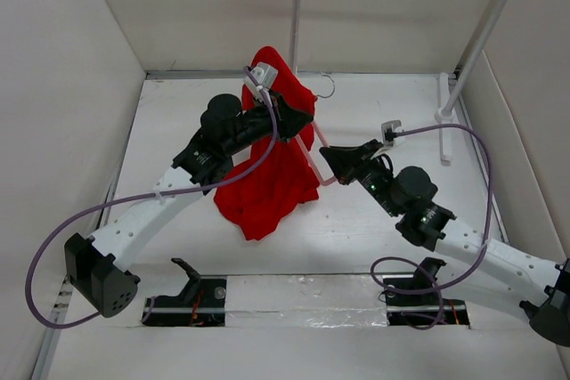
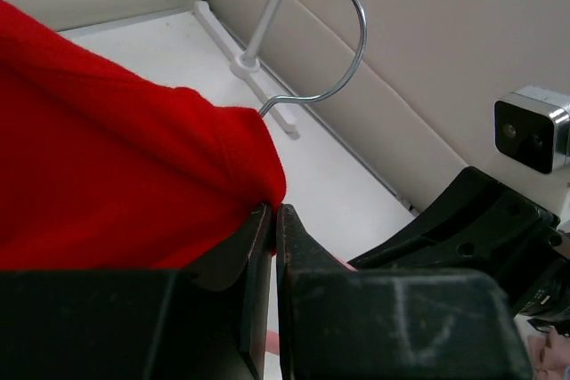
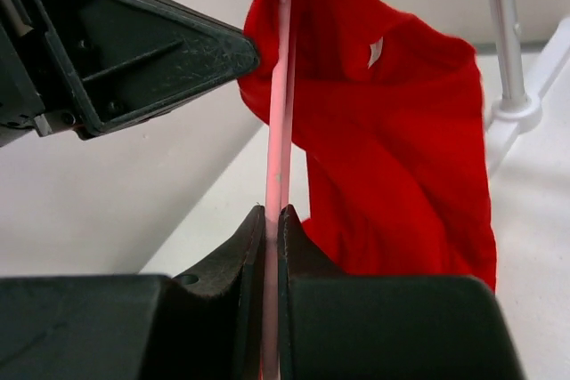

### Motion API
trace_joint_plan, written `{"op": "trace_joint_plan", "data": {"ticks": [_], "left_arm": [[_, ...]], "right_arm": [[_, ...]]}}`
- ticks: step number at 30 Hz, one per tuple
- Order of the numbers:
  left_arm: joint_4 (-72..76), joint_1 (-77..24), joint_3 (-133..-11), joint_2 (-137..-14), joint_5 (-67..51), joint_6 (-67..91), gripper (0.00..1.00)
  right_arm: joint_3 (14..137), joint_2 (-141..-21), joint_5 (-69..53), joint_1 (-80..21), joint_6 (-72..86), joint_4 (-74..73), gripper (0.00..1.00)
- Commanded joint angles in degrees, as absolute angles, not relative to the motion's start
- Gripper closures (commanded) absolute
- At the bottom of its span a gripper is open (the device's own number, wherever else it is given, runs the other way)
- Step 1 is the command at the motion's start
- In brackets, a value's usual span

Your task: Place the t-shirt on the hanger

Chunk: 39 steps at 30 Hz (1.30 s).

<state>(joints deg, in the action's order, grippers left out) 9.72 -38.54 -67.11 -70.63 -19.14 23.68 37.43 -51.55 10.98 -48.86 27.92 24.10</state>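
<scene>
Top external: left arm [image 1: 191, 162], right arm [image 1: 419, 206] angled inward above table [image 1: 169, 122].
Left claw [image 1: 298, 120]: grips t-shirt [image 1: 276, 175].
Right claw [image 1: 328, 157]: grips hanger [image 3: 281, 113].

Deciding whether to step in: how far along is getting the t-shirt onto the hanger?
Done: the hanger is partly inside the t-shirt, its hook poking out of the red cloth. In hand: the right gripper clamps the pink hanger arm; the left gripper pinches the shirt's edge beside the hook. Left: the cloth hangs bunched and the shoulders are hidden, so seating and straightening probably remain.
</scene>
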Motion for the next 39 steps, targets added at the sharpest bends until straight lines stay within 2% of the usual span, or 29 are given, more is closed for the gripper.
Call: {"op": "trace_joint_plan", "data": {"ticks": [1, 4, 6, 9, 11, 14, 17, 23, 24, 26, 27, 30, 33, 37, 39], "left_arm": [[8.7, -39.7, -68.6, -68.6, -21.4, 24.4, 1.00], [7.5, -39.7, -71.2, -69.1, -22.1, 23.5, 1.00], [9.0, -40.4, -72.1, -70.8, -24.3, 24.6, 1.00], [1.5, -48.0, -76.7, -74.1, -14.5, 19.0, 1.00], [-2.5, -52.4, -79.5, -75.9, -3.4, 16.5, 1.00], [-1.0, -56.5, -79.8, -74.5, 1.2, 16.2, 1.00], [1.4, -56.5, -78.3, -71.2, 0.4, 17.3, 1.00], [0.3, -56.5, -77.4, -68.6, -1.0, 19.2, 1.00], [-1.3, -56.5, -77.4, -68.2, -0.6, 19.4, 0.90], [-1.7, -56.5, -76.8, -66.3, 2.4, 19.9, 0.76], [-1.1, -56.5, -75.7, -65.4, 3.2, 20.0, 0.65], [-0.4, -56.5, -74.7, -62.6, 8.1, 20.3, 0.49], [1.2, -56.5, -75.8, -62.3, 14.0, 21.2, 0.44], [2.2, -56.5, -77.2, -63.5, 24.9, 26.6, 0.43], [5.0, -56.0, -75.9, -63.5, 25.2, 28.5, 0.43]], "right_arm": [[36.8, -47.5, 16.5, -50.7, 23.6, 39.9, 1.00], [36.8, -48.3, 14.9, -50.7, 25.2, 40.6, 1.00], [39.7, -56.2, 15.6, -52.3, 24.7, 42.0, 1.00], [40.4, -59.7, 20.9, -55.2, 21.8, 48.3, 1.00], [40.4, -57.2, 22.8, -55.7, 19.9, 49.6, 1.00], [40.3, -50.2, 26.1, -55.7, 16.0, 49.5, 1.00], [37.3, -46.5, 26.0, -55.7, 15.9, 51.0, 1.00], [39.2, -55.8, 25.6, -56.3, 13.1, 54.2, 1.00], [39.2, -55.5, 25.9, -56.3, 13.0, 54.9, 1.00], [38.9, -53.2, 26.6, -57.6, 13.0, 55.2, 1.00], [38.1, -52.7, 27.8, -57.7, 12.9, 56.1, 1.00], [36.4, -50.2, 28.6, -57.7, 12.8, 57.4, 1.00], [35.0, -48.9, 28.8, -57.7, 13.1, 56.3, 1.00], [34.2, -48.3, 28.0, -57.7, 13.2, 54.0, 1.00], [33.5, -47.6, 27.9, -57.7, 13.3, 53.4, 1.00]]}}
